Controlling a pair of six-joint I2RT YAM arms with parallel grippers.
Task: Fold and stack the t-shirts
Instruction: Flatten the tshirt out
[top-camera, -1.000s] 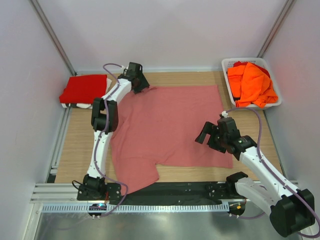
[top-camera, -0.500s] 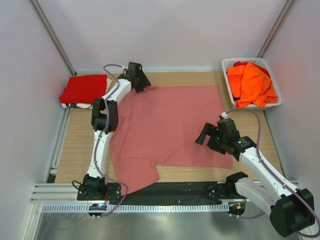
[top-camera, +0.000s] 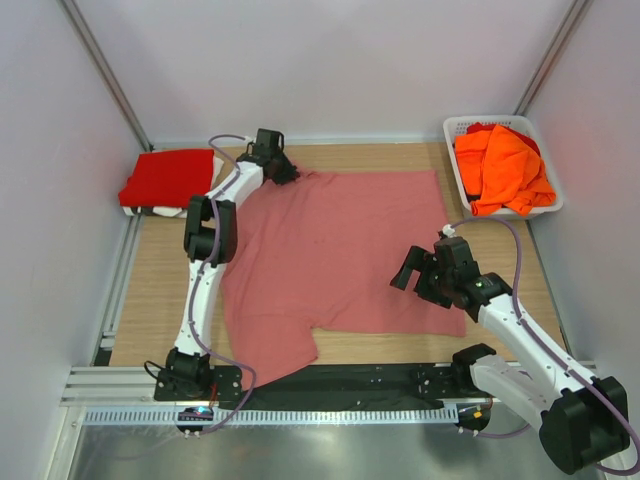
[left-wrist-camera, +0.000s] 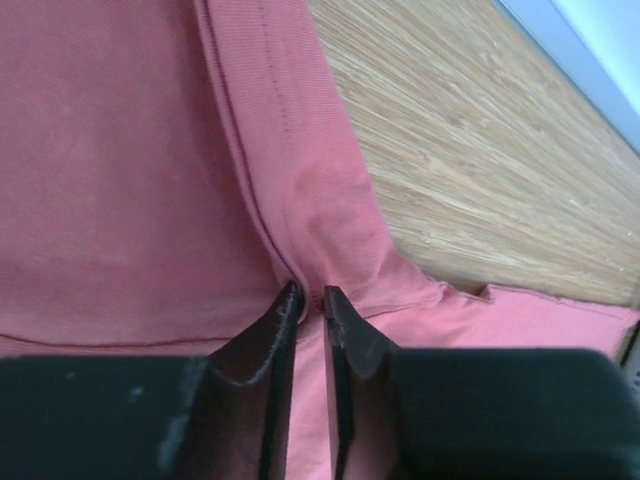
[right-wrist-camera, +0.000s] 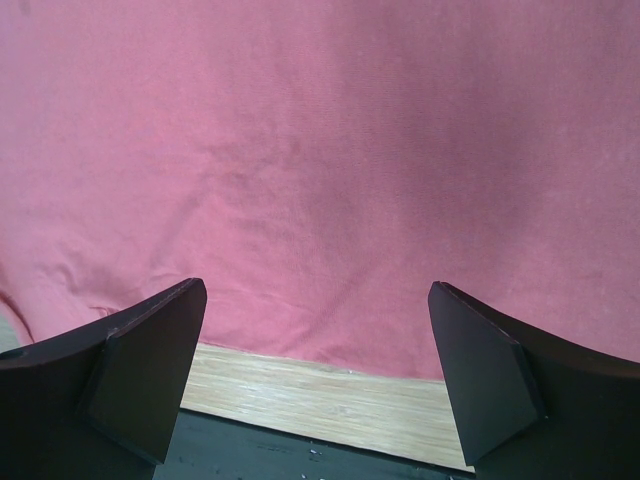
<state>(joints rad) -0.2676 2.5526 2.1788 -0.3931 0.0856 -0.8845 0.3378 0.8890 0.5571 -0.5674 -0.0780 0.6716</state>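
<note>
Here, a dusty rose-pink t-shirt (top-camera: 340, 250) lies spread open across the middle of a wooden bench (top-camera: 160, 300). It covers most of the surface. The cloth is plain and soft and lies mostly flat, with faint creases. One short sleeve (top-camera: 275, 350) juts toward the near left, reaching the bench's near edge. The shirt's right side runs fairly straight from far to near.

At the shirt's far left corner, the left jaws are drawn in tight, with only a thin slit between them. In the left wrist view their tips pinch a raised ridge of pink cloth beside a stitched seam, and the fabric puckers toward them. Bare wood shows just beyond this corner. The left arm (top-camera: 200, 290) stretches from its base at the near edge along the shirt's left side.

Over the shirt's near right edge, the right jaws stand spread wide and grasp nothing. In the right wrist view, smooth pink cloth fills the space between them, with a strip of bench at the hem. The right arm (top-camera: 520, 325) reaches in from the near right.

A bright red t-shirt (top-camera: 165, 178) sits folded at the far left of the bench, apart from the pink one. At the far right, bright orange t-shirts (top-camera: 505, 170) are heaped in a white lattice basket (top-camera: 455, 125).
</note>
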